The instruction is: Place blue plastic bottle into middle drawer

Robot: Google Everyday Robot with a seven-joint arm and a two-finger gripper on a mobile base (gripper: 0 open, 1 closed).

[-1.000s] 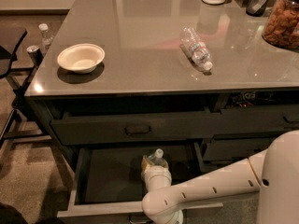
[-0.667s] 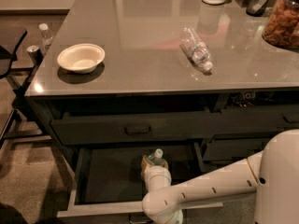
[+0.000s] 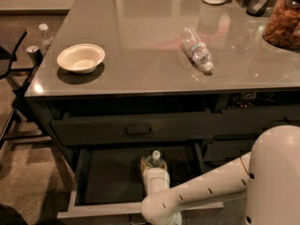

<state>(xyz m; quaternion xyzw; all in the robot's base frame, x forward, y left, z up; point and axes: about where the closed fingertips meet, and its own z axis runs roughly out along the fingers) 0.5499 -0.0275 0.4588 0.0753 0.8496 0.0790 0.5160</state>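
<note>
- Change: you have next to none to log. Against the views of a second ago, the blue plastic bottle [image 3: 153, 162] and the arm [image 3: 206, 191] have shifted slightly to the left. The motion looks paused or very slow.
- Blue plastic bottle: inside the middle drawer [image 3: 108, 184], right of the drawer's centre and close to its back. The white cap is uppermost and the body is roughly upright. The wrist hides its base, so you cannot confirm that it rests on the drawer floor.
- Middle drawer: pulled out and open. The dark floor to the left of the bottle is bare.
- Gripper [image 3: 155, 171]: within the drawer, directly in front of the bottle and touching it or just beside it. Whether it grips the bottle or has let go cannot be told, because the wrist blocks that part.
- Arm pose: the forearm runs from the robot's body, right of the drawer, leftward along the drawer's front rim. It bends at the rim and turns the wrist back into the drawer.
- Meaning for the task, as a judgement: the carry appears finished. You should expect release and withdrawal to be what remains.
- Above the drawer: a closed upper drawer [image 3: 136, 129] and the countertop [image 3: 140, 32], which carries a white bowl [image 3: 81, 57] and a small ribbed bottle [image 3: 197, 54] lying on its side.
</note>
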